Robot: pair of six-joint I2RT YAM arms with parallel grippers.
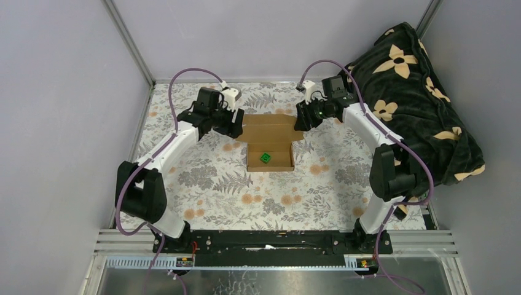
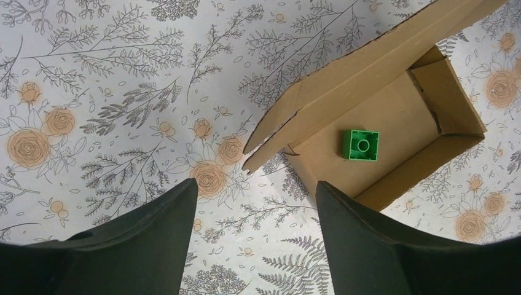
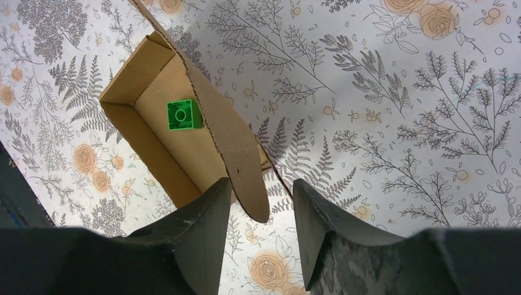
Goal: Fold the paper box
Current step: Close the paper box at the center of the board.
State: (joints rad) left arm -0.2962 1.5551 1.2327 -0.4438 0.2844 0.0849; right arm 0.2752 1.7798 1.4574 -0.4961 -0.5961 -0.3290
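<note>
The brown paper box [image 1: 270, 161] stands open in the middle of the table, its lid [image 1: 270, 128] lying back toward the far side, with a green cube [image 1: 265, 158] inside. My left gripper [image 1: 236, 129] is open and empty at the lid's left end. In the left wrist view the gripper [image 2: 255, 183] sits just short of the lid's corner flap [image 2: 270, 138], with the box [image 2: 424, 117] and cube [image 2: 360, 145] beyond. My right gripper [image 1: 302, 120] is at the lid's right end. In the right wrist view it [image 3: 261, 184] is open, and the lid's rounded tab [image 3: 242, 166] reaches between the fingers, close to the left one.
A dark blanket with cream flowers [image 1: 418, 92] is heaped at the back right, beside the right arm. The table wears a floral cloth [image 1: 215, 184]. Grey walls close in the left, back and right sides.
</note>
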